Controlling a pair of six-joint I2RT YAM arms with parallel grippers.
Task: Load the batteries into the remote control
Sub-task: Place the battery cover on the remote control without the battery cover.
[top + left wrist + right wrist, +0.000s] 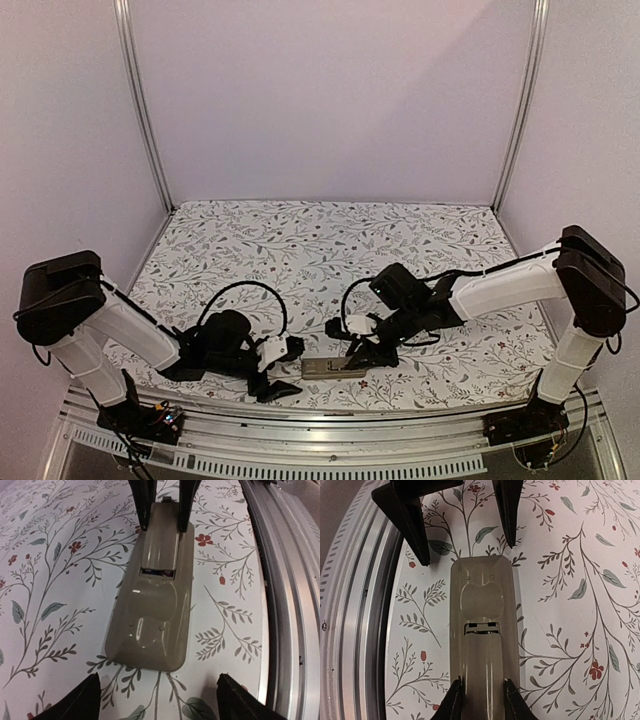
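Tan-backed remote control (481,630) (face down) — right gripper (481,685) tight on one end, left gripper (159,692) agape nearby.

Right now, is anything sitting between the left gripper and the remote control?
Nothing visible. The left gripper hangs open just short of the remote control, at its near end, with only floral cloth between them. The right gripper clamps the far end.

The top camera looks down from high on the near side of the remote control (335,368), quite far. Both wrist cameras face it closely (from opposite ends), sharing it and the floral cloth (60,580).
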